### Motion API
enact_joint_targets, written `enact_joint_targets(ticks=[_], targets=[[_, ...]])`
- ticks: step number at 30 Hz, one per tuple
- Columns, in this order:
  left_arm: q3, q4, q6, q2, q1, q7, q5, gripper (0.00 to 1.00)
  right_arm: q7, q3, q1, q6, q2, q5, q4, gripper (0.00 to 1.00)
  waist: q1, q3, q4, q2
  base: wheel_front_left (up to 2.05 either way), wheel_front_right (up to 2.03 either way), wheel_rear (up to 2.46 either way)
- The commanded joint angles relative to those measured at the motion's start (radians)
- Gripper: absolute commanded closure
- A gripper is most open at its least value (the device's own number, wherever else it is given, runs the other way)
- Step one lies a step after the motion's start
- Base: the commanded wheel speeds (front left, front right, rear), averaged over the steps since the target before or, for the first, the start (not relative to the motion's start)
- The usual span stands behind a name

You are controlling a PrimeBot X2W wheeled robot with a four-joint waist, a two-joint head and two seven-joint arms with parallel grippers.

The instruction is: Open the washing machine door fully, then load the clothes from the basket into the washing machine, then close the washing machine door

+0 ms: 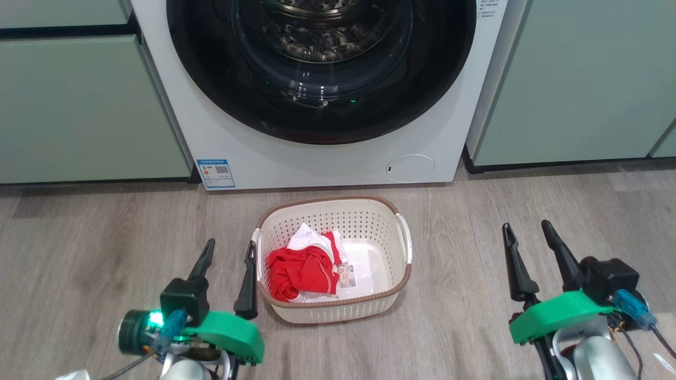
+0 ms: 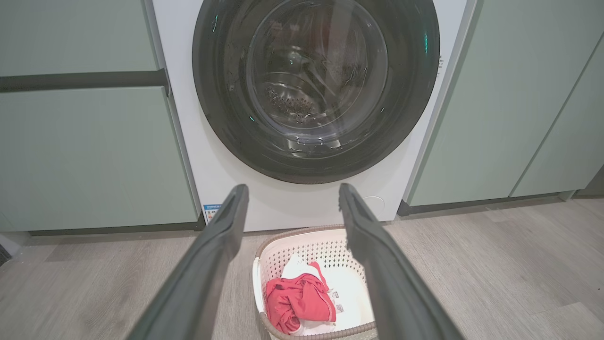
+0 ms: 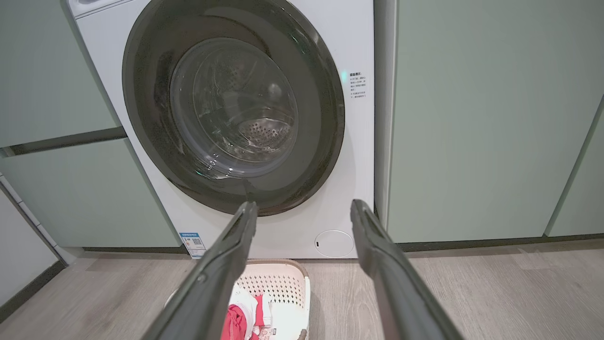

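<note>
The washing machine door (image 1: 322, 68) is shut, flat against the white washing machine (image 1: 327, 158). The basket (image 1: 338, 311) sits on the floor (image 1: 105, 237) right in front of it. The red and white clothes (image 1: 303, 269) lie in its left side. Both grippers hang low with fingers spread wide and nothing in them. The left gripper (image 1: 231, 244) is just beside the basket, and the right gripper (image 1: 526, 225) is well off to the other side. The door's black edge looks smooth and shiny, so a finger could slip off it. The left gripper could also bump the basket and push it away.
</note>
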State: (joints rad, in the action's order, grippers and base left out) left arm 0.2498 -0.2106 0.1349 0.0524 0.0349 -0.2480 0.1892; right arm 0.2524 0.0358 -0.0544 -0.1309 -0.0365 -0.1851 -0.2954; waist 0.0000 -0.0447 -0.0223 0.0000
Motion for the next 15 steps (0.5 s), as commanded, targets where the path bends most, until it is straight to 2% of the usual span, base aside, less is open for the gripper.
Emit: enact_joint_targets(ticks=[1, 7, 15], targets=[[-0.041, 0.034, -0.002, -0.002, 0.038, -0.014, 0.002, 0.00, 0.009, -0.022, -0.059, 0.000, -0.014, -0.004, 0.031, 0.00, 0.0000, 0.000, 0.000, 0.0000, 0.42, 0.42, -0.83], [-0.038, 0.035, -0.003, -0.002, 0.038, -0.014, 0.000, 0.00, 0.009, -0.022, -0.060, 0.000, -0.014, -0.003, 0.028, 0.00, 0.0000, 0.004, 0.001, 0.0000, 0.69, 0.69, -1.38], [-0.039, 0.034, -0.004, -0.002, 0.040, -0.014, -0.007, 0.00, 0.009, -0.019, -0.061, 0.000, -0.014, -0.001, 0.022, 0.00, 0.0000, 0.005, 0.002, 0.0000, 1.16, 1.16, -2.31]])
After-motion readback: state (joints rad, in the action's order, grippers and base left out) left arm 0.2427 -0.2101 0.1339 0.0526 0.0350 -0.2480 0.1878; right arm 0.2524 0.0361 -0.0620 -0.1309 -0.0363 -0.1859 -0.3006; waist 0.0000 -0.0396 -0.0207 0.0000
